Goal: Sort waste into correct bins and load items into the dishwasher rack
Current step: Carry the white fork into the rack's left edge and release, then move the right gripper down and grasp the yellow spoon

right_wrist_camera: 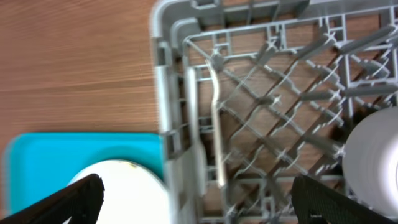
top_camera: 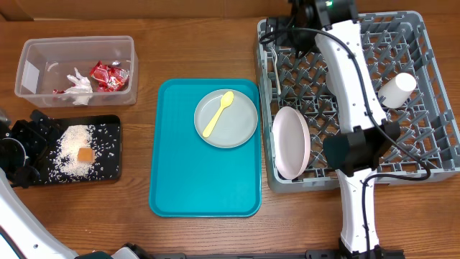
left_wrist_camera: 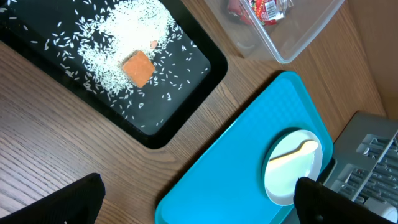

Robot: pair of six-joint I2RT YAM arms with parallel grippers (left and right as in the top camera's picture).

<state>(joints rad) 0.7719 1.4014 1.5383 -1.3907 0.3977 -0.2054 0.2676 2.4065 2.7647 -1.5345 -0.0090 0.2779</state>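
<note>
The dishwasher rack holds a white plate on edge, a small white cup and a pale fork lying by its left wall. My right gripper hangs open above that fork, holding nothing. On the teal tray, the grey plate carries the yellow spoon. The clear tub contains the red wrapper and napkin. Rice and the orange cube lie in the black tray. Left of it my left gripper is open and empty.
The teal serving tray lies in the middle, between the black tray and the rack. My right arm stretches over the rack's middle and hides part of it. Bare wooden table shows behind the teal tray.
</note>
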